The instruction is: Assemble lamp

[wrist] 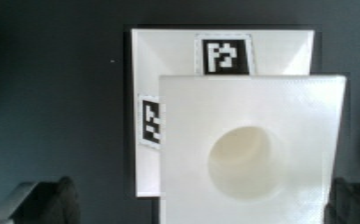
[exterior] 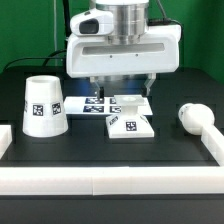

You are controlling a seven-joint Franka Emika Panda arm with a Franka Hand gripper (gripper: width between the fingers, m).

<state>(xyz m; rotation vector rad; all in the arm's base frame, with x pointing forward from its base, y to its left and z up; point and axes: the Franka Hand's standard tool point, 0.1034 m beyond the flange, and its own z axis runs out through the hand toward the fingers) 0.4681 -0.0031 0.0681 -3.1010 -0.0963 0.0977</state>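
Observation:
The flat square lamp base (exterior: 129, 125) lies on the black table in front of the marker board (exterior: 104, 103). In the wrist view the base (wrist: 248, 120) shows its round socket hole, its top partly covering its flared lower part. My gripper (exterior: 123, 88) hangs above the marker board and the base's far edge; it is open and empty. In the wrist view the gripper (wrist: 203, 205) has its dark fingers (wrist: 44, 200) wide apart on either side of the base. The tapered shade (exterior: 42, 106) stands at the exterior view's left. The bulb (exterior: 196, 117) lies on its side at the right.
A raised white rail (exterior: 110, 182) borders the table along the front and both sides. A green wall stands behind the arm.

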